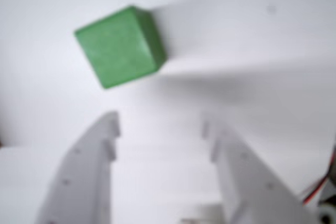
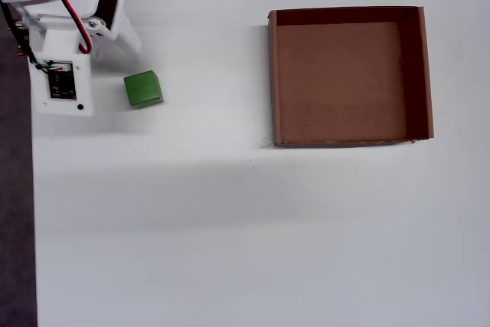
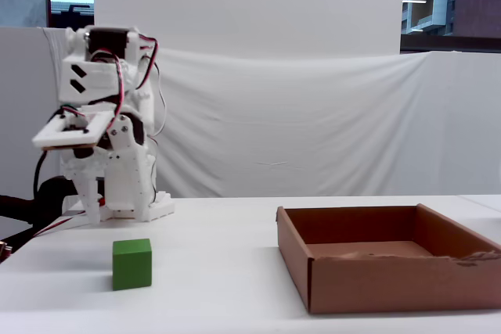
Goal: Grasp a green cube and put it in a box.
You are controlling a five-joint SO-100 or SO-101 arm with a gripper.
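**Lining up on the cube, jaws empty**

Looking down the wrist view, I have the gripper (image 1: 160, 124) spread wide with nothing between the two white fingers (image 1: 86, 171). The green cube (image 1: 121, 45) sits on the white table (image 1: 273, 51) ahead of the jaws and off toward the left finger's side — not centred in the gap. It is also turned, so a corner rather than a flat face points back at me. A cube has no long axis to speak of; what matters is squaring the fingers to a pair of opposite faces.

My judgement: the next move needs a swing toward that left side plus a little wrist roll before I go forward and down, otherwise one fingertip may nudge the cube's corner and spin it away.

In the overhead view the cube (image 2: 142, 88) lies just beside the arm, clear of it — and the box (image 2: 273, 82) stands well apart on the far side of the cube from the jaws. Its brown floor is bare; nothing is in it.
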